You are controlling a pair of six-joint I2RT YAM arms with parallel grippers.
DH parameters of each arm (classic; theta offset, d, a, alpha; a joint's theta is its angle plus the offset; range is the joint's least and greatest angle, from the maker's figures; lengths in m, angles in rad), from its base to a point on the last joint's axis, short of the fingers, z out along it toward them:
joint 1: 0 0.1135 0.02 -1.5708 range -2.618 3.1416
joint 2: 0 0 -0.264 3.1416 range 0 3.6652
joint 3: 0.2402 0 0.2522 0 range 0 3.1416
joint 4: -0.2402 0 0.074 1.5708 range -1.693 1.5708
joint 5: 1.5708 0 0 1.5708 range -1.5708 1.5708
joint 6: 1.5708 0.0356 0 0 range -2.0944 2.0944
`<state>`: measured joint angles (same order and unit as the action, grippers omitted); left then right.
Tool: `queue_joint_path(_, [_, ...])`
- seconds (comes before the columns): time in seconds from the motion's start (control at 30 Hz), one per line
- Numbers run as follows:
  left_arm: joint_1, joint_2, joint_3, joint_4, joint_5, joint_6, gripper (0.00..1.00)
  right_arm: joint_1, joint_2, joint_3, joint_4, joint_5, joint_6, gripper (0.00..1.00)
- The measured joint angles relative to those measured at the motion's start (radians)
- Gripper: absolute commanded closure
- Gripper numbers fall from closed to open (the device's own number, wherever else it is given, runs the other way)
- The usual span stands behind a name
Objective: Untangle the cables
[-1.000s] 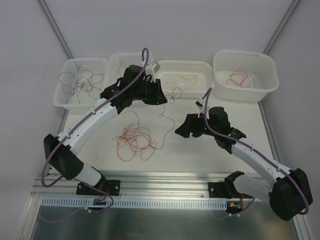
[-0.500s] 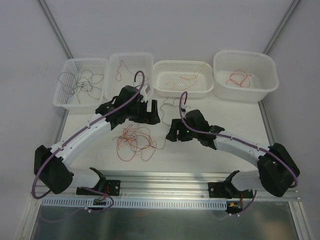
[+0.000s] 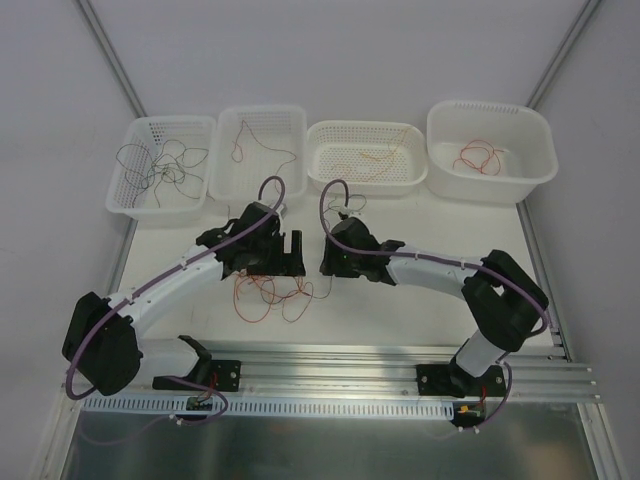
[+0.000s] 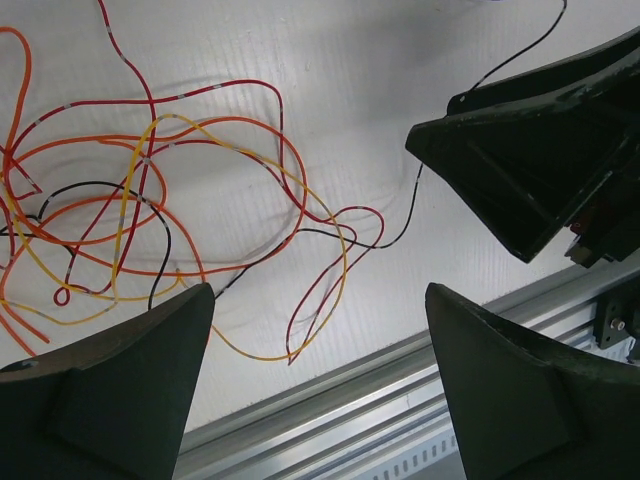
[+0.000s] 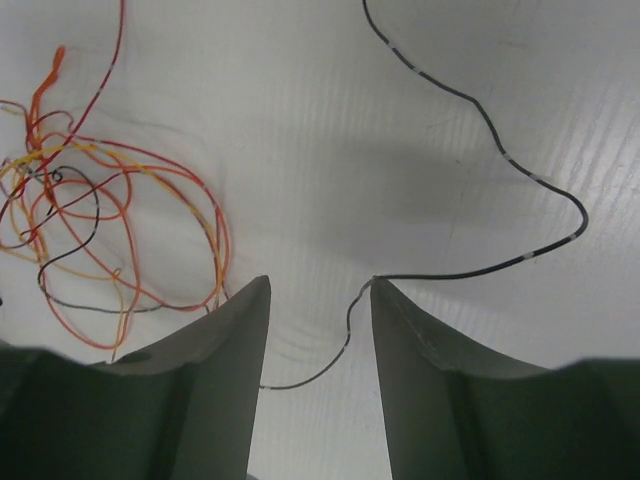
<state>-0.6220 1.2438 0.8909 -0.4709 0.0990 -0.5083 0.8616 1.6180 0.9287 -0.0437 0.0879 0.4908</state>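
The white bench (image 3: 400, 322) is carrying everything, with an aluminium rail (image 3: 340, 365) running along its near edge. The left arm (image 3: 170, 280) and the right arm (image 3: 430, 270) are both reaching in toward the middle of the bench, their heads nearly meeting.

Four white baskets are sitting in a row along the far edge. The far-left basket (image 3: 172, 121) is holding dark grey cables (image 3: 160, 165), the second basket (image 3: 262, 109) a dark red cable (image 3: 255, 140), the third basket (image 3: 365, 126) an orange-yellow cable (image 3: 380, 160), and the deep tub (image 3: 500, 188) at the far right corner a bright red cable (image 3: 478, 155).

A tangle (image 4: 150, 210) of red, orange, yellow and dark cables is lying on the bench middle, toward the near edge. The left jaws are hanging over it, standing wide apart with nothing between them.

A single dark grey cable (image 5: 480, 270) is trailing from the tangle across the bare bench. The right jaws are standing partly apart, and this cable is passing through the gap between them, not clamped.
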Motion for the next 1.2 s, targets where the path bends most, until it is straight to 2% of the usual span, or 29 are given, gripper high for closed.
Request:
queue_joint_path(0.07, [0.0, 0.023, 0.0, 0.005, -0.002, -0.016, 0.13, 0.003, 0.032, 0.016, -0.012, 0.029, 0.019, 0.57])
queue_joint_path(0.17, [0.0, 0.062, 0.0, 0.019, -0.004, -0.032, 0.13, 0.003, 0.077, 0.033, -0.027, 0.066, 0.04, 0.71])
queue_joint_path(0.2, [0.0, 0.078, 0.0, 0.025, -0.005, -0.036, 0.14, 0.003, 0.085, 0.034, -0.033, 0.075, 0.046, 0.82])
queue_joint_path(0.3, [0.0, 0.132, 0.001, 0.032, -0.024, -0.048, 0.16, 0.003, 0.091, 0.034, -0.06, 0.102, 0.053, 0.99])
queue_joint_path(0.43, [0.0, 0.199, 0.016, 0.033, -0.077, -0.056, 0.18, 0.003, 0.075, 0.032, -0.099, 0.143, 0.048, 0.99])
queue_joint_path(0.6, [0.008, 0.282, 0.057, 0.04, -0.146, -0.059, 0.21, 0.003, -0.036, 0.005, -0.166, 0.189, -0.002, 0.99])
queue_joint_path(0.8, [0.083, 0.365, 0.074, 0.054, -0.187, -0.072, 0.48, -0.006, -0.262, -0.042, -0.288, 0.25, -0.103, 0.99])
queue_joint_path(0.83, [0.097, 0.375, 0.074, 0.055, -0.19, -0.073, 0.57, -0.014, -0.296, -0.046, -0.31, 0.255, -0.117, 0.99])
queue_joint_path(1.0, [0.154, 0.393, 0.068, 0.056, -0.205, -0.077, 0.76, -0.166, -0.511, -0.053, -0.433, 0.262, -0.22, 0.99])
queue_joint_path(1.1, [0.177, 0.393, 0.045, 0.063, -0.213, -0.074, 0.78, -0.324, -0.635, 0.0, -0.542, 0.233, -0.299, 0.99])
queue_joint_path(1.2, [0.201, 0.384, 0.028, 0.07, -0.214, -0.074, 0.78, -0.483, -0.701, 0.129, -0.618, 0.194, -0.379, 0.99])
